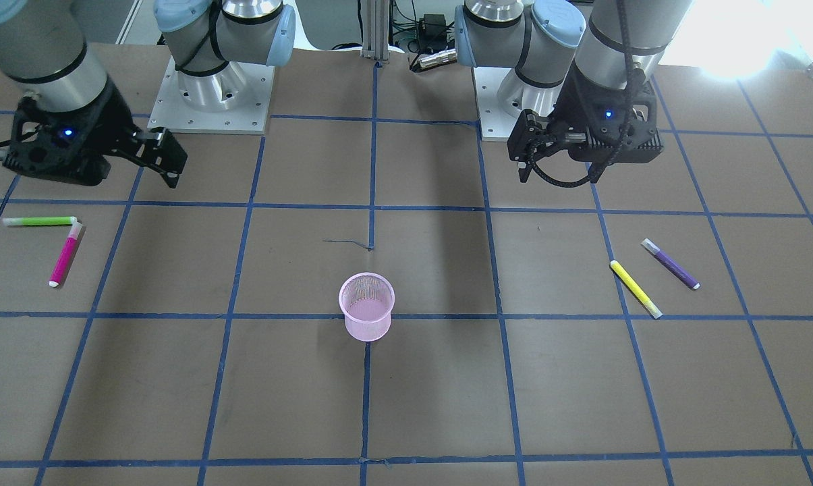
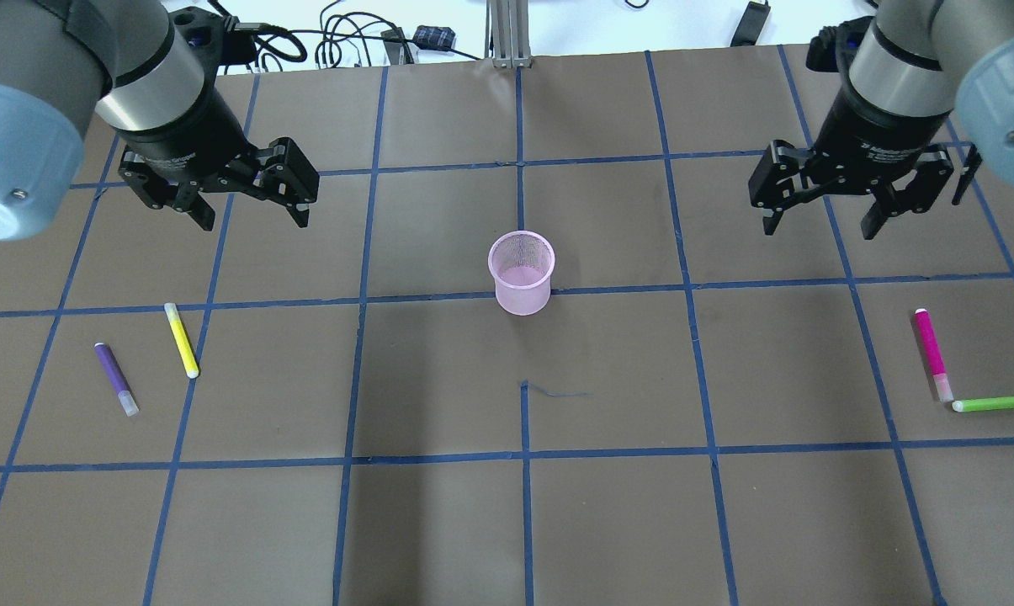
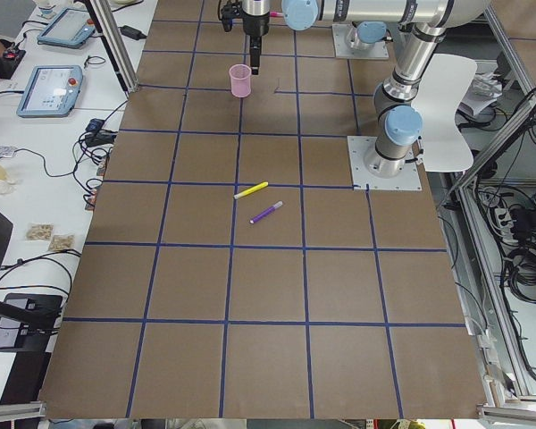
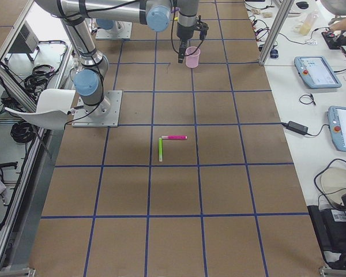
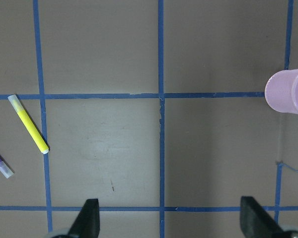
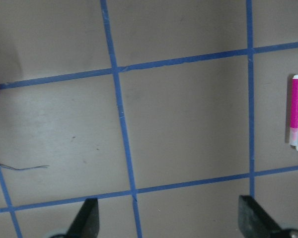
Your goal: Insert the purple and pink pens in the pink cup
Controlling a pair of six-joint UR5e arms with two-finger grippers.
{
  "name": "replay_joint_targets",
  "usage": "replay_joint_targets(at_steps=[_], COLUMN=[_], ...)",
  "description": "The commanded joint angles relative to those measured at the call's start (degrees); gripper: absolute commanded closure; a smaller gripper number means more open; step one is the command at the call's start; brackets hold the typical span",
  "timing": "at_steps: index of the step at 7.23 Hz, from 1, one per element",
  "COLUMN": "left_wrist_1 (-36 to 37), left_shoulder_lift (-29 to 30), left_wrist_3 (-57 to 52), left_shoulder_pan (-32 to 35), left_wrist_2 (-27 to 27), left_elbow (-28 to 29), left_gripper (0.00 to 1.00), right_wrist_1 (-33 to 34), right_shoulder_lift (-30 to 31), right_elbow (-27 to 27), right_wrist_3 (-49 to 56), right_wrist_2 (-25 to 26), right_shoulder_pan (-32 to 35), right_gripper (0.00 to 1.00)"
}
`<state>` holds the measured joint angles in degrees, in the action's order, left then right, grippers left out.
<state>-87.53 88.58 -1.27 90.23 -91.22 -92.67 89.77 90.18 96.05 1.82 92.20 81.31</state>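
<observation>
The pink mesh cup (image 2: 521,273) stands upright at the table's middle, empty; it also shows in the front view (image 1: 367,307). The purple pen (image 2: 116,379) lies on the table at the left, below my left gripper (image 2: 250,215), which is open, empty and hovering. The pen's tip shows at the left wrist view's edge (image 5: 0,161). The pink pen (image 2: 932,353) lies at the right, below my right gripper (image 2: 818,227), which is also open, empty and raised. The right wrist view shows the pink pen (image 6: 295,109) at its right edge.
A yellow pen (image 2: 181,339) lies just right of the purple pen. A green pen (image 2: 999,403) lies across the pink pen's near end, forming an L. Blue tape lines grid the brown table. Both arm bases (image 1: 210,101) stand at the robot's side.
</observation>
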Motion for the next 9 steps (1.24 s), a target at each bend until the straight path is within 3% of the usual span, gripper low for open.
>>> replay_joint_targets(at_steps=[1, 2, 3, 4, 6, 7, 9], left_wrist_1=[-0.1, -0.3, -0.8, -0.9, -1.0, 0.0, 0.6], left_shoulder_lift=[-0.2, -0.3, -0.3, -0.3, 0.2, 0.8, 3.2], left_wrist_3=[-7.5, -12.0, -16.0, -23.7, -39.6, -47.4, -60.3], left_shoulder_pan=[-2.4, -6.7, -10.0, -12.8, -21.0, -24.7, -30.2], left_wrist_2=[-0.2, 0.1, 0.1, 0.1, 0.5, 0.7, 1.0], left_elbow=[-0.1, -0.1, -0.1, -0.1, -0.7, -2.2, -3.1], left_gripper=[0.00, 0.00, 0.00, 0.00, 0.00, 0.00, 0.00], right_wrist_1=[5.3, 18.5, 22.9, 22.8, 26.9, 27.2, 27.0], right_shoulder_lift=[-3.6, -8.1, -11.7, -13.3, -17.8, -19.6, -21.3], right_elbow=[4.9, 7.3, 8.2, 9.0, 10.7, 10.7, 10.8], right_wrist_3=[11.5, 17.4, 22.7, 24.6, 24.6, 24.5, 24.4], right_wrist_2=[0.3, 0.5, 3.1, 2.8, 3.8, 5.2, 5.2], right_shoulder_pan=[-11.2, -13.8, -17.6, -22.9, -24.2, -24.2, -24.2], right_gripper=[0.00, 0.00, 0.00, 0.00, 0.01, 0.22, 0.33])
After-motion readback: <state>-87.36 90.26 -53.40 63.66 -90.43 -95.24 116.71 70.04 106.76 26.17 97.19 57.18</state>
